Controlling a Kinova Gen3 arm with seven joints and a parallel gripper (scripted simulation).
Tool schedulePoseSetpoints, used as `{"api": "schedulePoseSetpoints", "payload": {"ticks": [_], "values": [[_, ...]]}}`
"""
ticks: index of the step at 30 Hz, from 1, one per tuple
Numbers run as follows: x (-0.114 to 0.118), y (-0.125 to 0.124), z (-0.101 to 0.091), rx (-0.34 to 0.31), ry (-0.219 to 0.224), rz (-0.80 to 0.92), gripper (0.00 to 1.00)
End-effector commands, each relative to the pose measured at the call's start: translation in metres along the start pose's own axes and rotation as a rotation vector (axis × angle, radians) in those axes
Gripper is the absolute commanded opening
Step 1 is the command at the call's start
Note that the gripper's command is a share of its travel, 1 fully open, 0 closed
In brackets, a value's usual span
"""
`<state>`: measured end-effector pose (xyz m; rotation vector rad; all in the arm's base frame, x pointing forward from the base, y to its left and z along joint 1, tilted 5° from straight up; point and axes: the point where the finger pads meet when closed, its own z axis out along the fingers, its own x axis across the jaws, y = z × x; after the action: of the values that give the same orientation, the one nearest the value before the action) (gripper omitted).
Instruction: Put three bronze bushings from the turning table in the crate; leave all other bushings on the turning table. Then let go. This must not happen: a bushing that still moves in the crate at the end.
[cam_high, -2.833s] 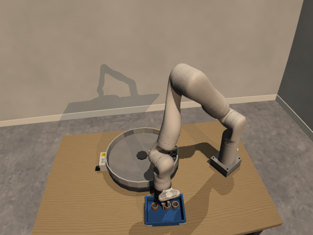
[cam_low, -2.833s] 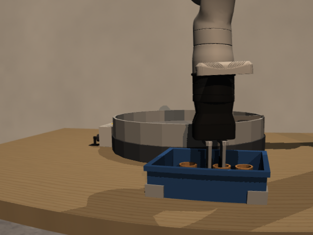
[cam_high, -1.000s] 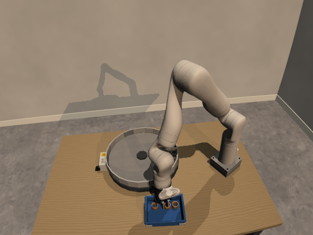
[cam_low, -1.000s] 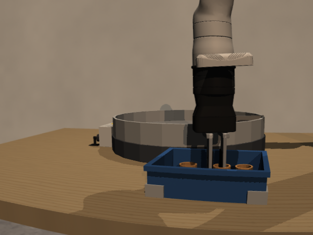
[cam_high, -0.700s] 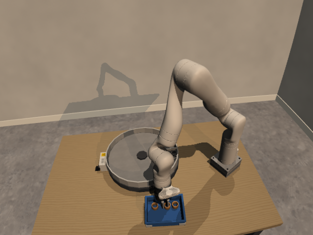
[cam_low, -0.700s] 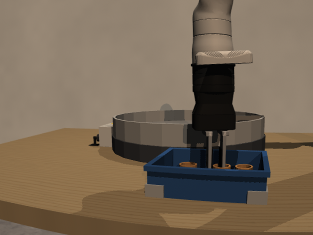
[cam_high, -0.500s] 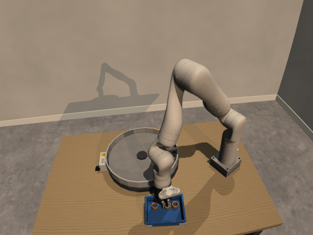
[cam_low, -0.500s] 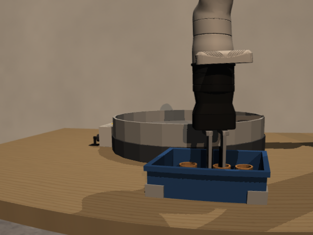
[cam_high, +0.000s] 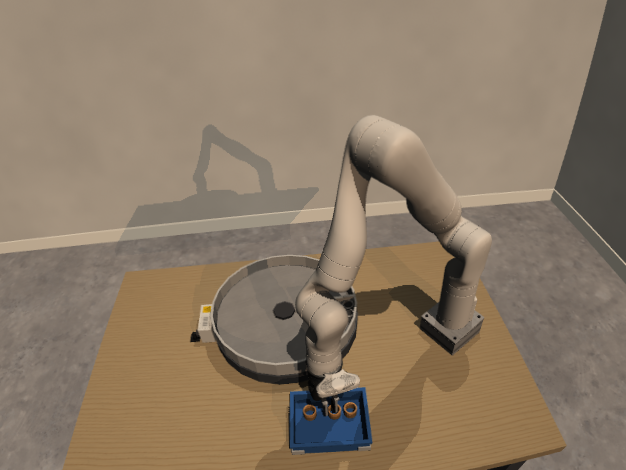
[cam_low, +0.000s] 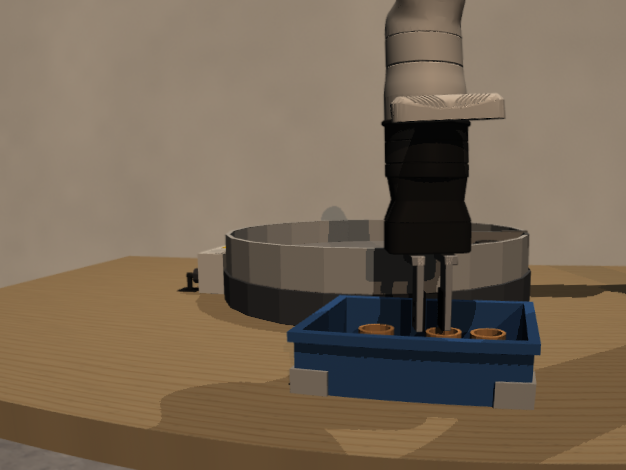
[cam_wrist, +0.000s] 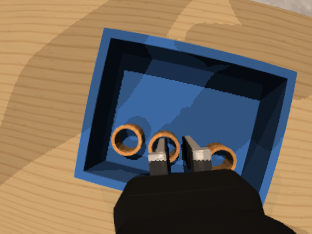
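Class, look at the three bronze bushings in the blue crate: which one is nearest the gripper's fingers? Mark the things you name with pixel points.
The middle bushing (cam_high: 334, 415) (cam_low: 429, 334) (cam_wrist: 174, 139): a finger of the gripper (cam_high: 331, 407) (cam_low: 432, 330) (cam_wrist: 174, 142) overlaps its ring in all views.

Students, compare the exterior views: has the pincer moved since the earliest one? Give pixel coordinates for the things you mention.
Yes. The pincer (cam_high: 330, 410) (cam_low: 433, 330) (cam_wrist: 175, 147) has moved upward, judged against the blue crate's (cam_high: 331, 447) (cam_low: 404, 376) (cam_wrist: 200, 55) rim.
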<state>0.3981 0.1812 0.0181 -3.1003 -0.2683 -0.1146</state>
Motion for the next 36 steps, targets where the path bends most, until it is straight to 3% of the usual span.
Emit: {"api": "schedulePoseSetpoints", "payload": {"ticks": [1, 17, 22, 34, 36], "values": [[0.001, 0.0, -0.002, 0.0, 0.002, 0.0, 0.42], [0.001, 0.0, -0.006, 0.0, 0.002, 0.0, 0.42], [0.001, 0.0, -0.06, 0.0, 0.002, 0.0, 0.42], [0.001, 0.0, -0.06, 0.0, 0.002, 0.0, 0.42], [0.0, 0.0, -0.081, 0.0, 0.001, 0.0, 0.42]]}}
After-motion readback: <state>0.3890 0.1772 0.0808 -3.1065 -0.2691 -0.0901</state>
